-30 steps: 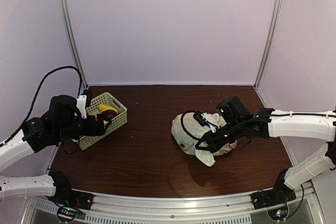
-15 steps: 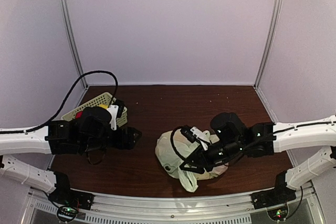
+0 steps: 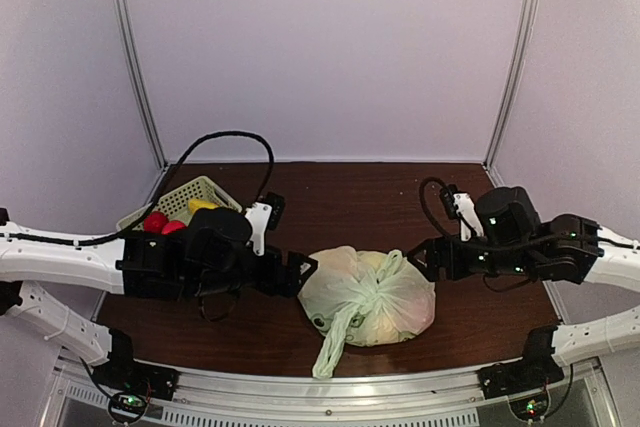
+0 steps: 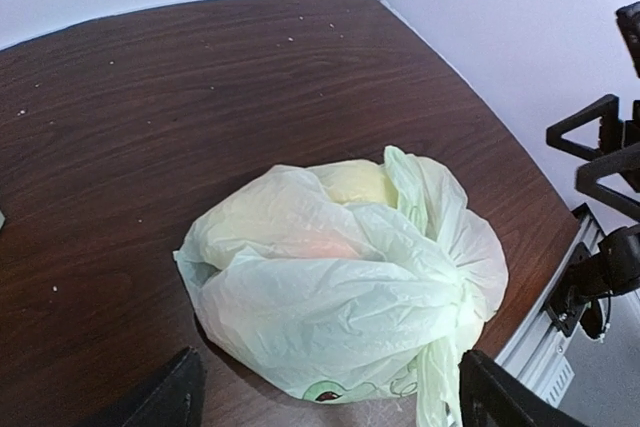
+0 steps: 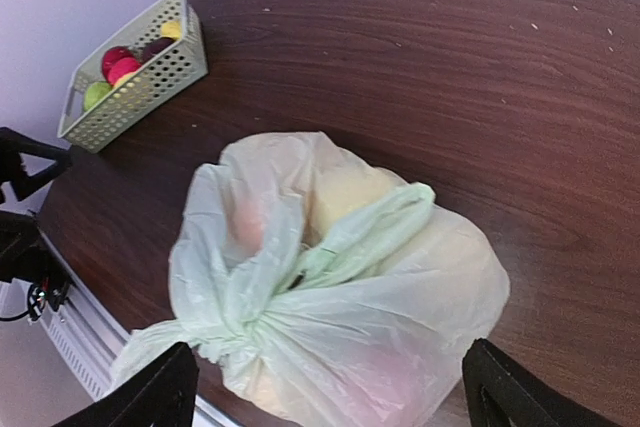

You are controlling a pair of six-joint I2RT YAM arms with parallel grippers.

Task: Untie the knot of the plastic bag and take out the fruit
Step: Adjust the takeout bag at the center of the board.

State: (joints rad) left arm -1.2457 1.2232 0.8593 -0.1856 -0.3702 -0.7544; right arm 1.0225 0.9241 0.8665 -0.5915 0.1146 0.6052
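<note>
The plastic bag (image 3: 365,297) lies tied shut on the brown table, bulging with fruit: a yellow piece (image 5: 345,192) and a peach-coloured one (image 5: 245,222) show through the film. The knot (image 3: 362,297) sits on top, also visible as the knot (image 4: 462,282) and the knot (image 5: 245,312); one handle tail trails toward the near edge. My left gripper (image 3: 300,273) hovers open just left of the bag, jaws spread narrower than it (image 4: 335,399). My right gripper (image 3: 420,259) stands open just right of the bag, holding nothing (image 5: 330,392).
A pale green slotted basket (image 3: 205,188) stands at the back left with red, yellow and green pieces in it, also seen as the basket (image 5: 135,82). The table's near edge with its metal rail (image 3: 330,387) runs just below the bag.
My right gripper opened, let go of the bag and drew back right. My left arm swung from the basket to the bag's left side. The bag shifted and now lies with its knot up.
</note>
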